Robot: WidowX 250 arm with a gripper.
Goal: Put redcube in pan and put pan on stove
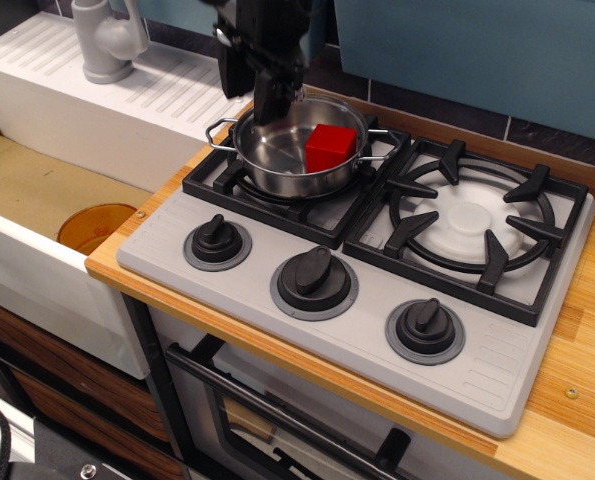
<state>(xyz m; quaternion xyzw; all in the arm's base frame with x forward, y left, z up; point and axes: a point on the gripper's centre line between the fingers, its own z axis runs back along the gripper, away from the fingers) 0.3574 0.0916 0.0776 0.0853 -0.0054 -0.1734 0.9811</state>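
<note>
Resting on stove (367, 300) left grate: pan (282, 175) holding redcube (331, 147).

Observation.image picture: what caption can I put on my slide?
Red cube sits in the steel pan on the stove's left burner, gripper just above the rim.

The wooden counter (567, 400) carries the grey stove (367, 330).
</note>
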